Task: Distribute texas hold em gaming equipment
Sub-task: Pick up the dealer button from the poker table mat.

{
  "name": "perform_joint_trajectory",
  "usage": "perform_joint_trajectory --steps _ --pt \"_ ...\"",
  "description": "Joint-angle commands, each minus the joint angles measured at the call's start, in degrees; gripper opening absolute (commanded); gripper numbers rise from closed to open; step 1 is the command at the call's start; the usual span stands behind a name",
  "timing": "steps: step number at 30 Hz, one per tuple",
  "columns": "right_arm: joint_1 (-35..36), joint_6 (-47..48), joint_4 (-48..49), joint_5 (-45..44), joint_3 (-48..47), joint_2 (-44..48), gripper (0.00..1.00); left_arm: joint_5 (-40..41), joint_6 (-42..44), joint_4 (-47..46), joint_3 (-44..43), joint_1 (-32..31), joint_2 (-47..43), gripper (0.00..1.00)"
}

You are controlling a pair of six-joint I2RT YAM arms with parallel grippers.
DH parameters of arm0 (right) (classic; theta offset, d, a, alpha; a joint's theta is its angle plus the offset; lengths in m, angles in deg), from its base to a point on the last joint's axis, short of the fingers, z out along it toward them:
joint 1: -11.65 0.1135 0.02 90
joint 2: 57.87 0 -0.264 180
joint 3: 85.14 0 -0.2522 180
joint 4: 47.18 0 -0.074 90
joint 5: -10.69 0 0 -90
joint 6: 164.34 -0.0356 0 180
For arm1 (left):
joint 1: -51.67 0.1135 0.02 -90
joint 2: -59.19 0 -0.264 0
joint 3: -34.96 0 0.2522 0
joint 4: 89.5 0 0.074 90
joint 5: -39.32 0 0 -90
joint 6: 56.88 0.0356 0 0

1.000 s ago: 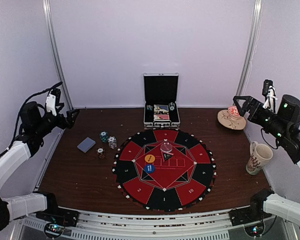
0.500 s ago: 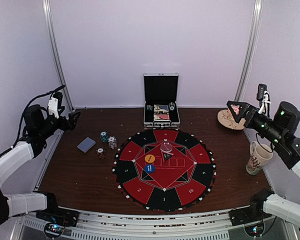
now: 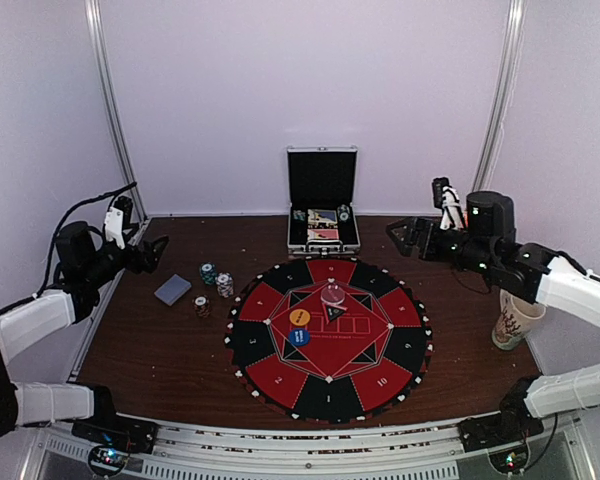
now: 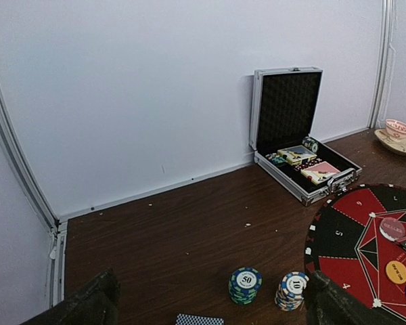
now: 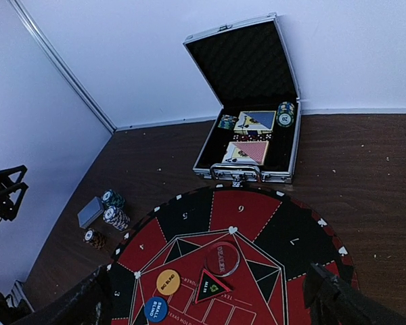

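Both tools empty. Left tool (image 3: 150, 252): fingers spread wide, nothing btwn them in left wrist view. Right tool (image 3: 396, 235): same, jaws wide apart, nothing held. Both hover off the worktop (image 3: 140, 350).

Where the kit is:
- 3 chip stacks left of the round mat (image 3: 328, 395): teal stack (image 3: 208, 272), white-edged stack (image 3: 225, 285) just beside it, dark stack (image 3: 202, 306) closer to the arm bases.
- card deck (image 3: 173, 289) flat on worktop, just left of the stacks, not touching.
- on mat, ctr-left: orange disc (image 3: 299, 317), blue disc (image 3: 299, 337) just below it, clear round puck (image 3: 333, 295) toward the case.
- open case (image 3: 322, 180) at mat's back edge, lid up; more chips (image 5: 285, 114) + card packs (image 5: 247, 152) inside.

Key relation: stacks + deck sit near left tool, fwd and to its right. Right tool is across the mat, well apart from them, so left arm is nearer for chips/deck. Deck long axis runs diagonal in top view, near-left to far-right. My guess: wrist roll needed to pinch across the short side. Right tool faces the case, which sits ahead, roughly ctr in its wrist view, so right arm is nearer for case contents.

My read: nothing sits on the numbered segments, so early in the task. Risk: stacks topple if pinched high.
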Motion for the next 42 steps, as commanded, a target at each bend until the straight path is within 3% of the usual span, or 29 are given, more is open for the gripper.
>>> perform_joint_trajectory --steps 1,6,10,15,22,27,33,42 --pt "9.0 3.5 -5.1 -16.3 -10.1 -9.5 1.00 -1.1 -0.9 -5.9 0.4 0.3 1.1 0.98" --pt "17.7 7.2 -15.5 -29.1 -25.2 -26.0 1.00 -0.4 -1.4 -6.7 0.8 0.3 1.4 0.98" --pt "19.5 8.4 -21.2 -29.8 -35.1 -36.7 1.00 -0.4 -1.9 -8.2 1.7 0.3 1.0 0.98" --pt "19.2 9.9 -15.6 -25.1 -34.3 -40.4 1.00 -1.2 -2.1 -10.8 3.4 0.3 0.5 0.98" --pt "17.6 8.7 -16.2 -25.6 -39.1 -47.8 1.00 -1.9 -1.8 -14.2 4.9 0.3 0.6 0.98" --pt "13.9 6.7 -13.6 -21.5 -37.4 -50.8 1.00 -3.5 -1.7 -15.5 5.5 0.3 1.3 0.98" --pt "9.8 6.2 -11.5 -15.9 -36.9 -54.8 0.97 -3.9 -1.5 -16.9 6.3 0.3 1.6 0.98" --pt "9.1 6.6 -13.4 -10.9 -39.7 -61.1 0.89 -3.2 -1.3 -17.5 6.2 0.3 2.8 0.98"
